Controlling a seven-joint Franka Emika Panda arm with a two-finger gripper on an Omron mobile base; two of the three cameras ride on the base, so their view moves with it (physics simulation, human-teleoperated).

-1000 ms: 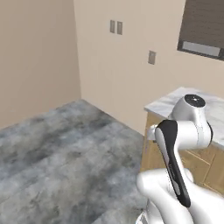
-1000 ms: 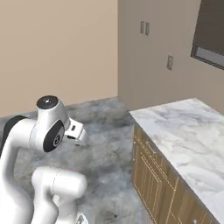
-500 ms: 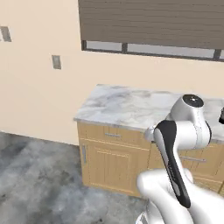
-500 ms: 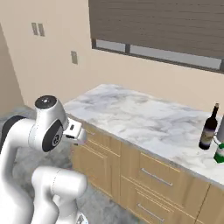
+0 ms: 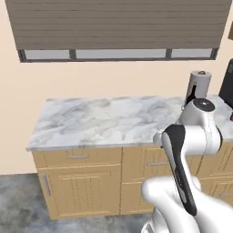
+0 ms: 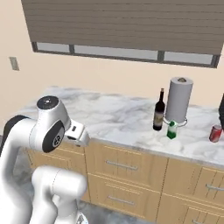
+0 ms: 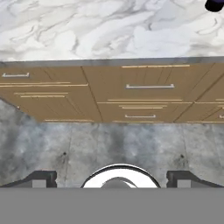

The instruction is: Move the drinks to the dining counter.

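Wine bottle (image 6: 159,111): tall, dark, labelled; upright on the wall-side worktop (image 6: 113,118) under the window blinds (image 6: 127,26), well back from the front edge. In the left base view its neck (image 5: 191,93) shows just behind the robot's shoulder.

Green-and-white carton (image 6: 172,130): small, upright, just beside the wine bottle, nearer the edge.

Soda can (image 6: 215,133): red, upright, apart from the carton along the same worktop, near the picture's border.

All three stand where they can be reached from the floor side, none yet moved; the dining counter is not among what is seen here, so the job is judged barely begun.

Paper towel roll (image 6: 179,101): grey, upright on its holder just behind bottle and carton; not a drink, to be left, and likely to crowd a grasp from behind.

Gripper (image 7: 111,177): fingers spread wide, nothing between them, held low and looking at the floor and the cabinet drawers (image 7: 148,87); carried tucked, probably for driving.

Next move, as a guess: close in on the worktop, lift the hand to bottle height.
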